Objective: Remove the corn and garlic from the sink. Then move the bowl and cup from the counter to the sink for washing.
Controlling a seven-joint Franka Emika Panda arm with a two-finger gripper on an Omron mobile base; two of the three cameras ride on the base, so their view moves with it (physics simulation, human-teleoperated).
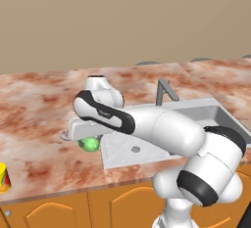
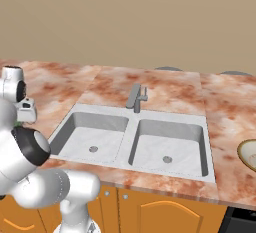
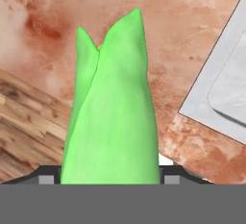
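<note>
Bright green, smooth, cob-shaped corn [image 3: 113, 117] rises from between the two dark fingers [image 3: 46, 179] at 6 o'clock of the hand view and tapers to a split tip near 12. One small tip shows on each side of its base, so the fingers stand spread about as wide as the cob and appear to pinch it; actual contact is hidden by the grey edge.

By size, the marbled red-brown stone desk [image 1: 39, 109] comes first. The light grey double-basin sink [image 2: 137, 139] is set into it, and both basins look empty in the right base view. Next is the white arm, reaching to 9 o'clock in the left base view with the gripper [image 1: 73, 133] low over the desk just outside the sink's left rim, a green bulge of corn [image 1: 90, 144] under it. The pale beige bowl [image 2: 248, 153] sits at 3 o'clock of the right base view, cut by the edge. The small bright yellow cup [image 1: 4, 177] stands at 8 o'clock of the left base view, well apart from the hand. I cannot find the garlic.

The step, I judge, is carrying the corn out of the sink. Next the hand must lower over bare desk, let the fingers part, and keep the cob from rolling back toward the basin.
</note>
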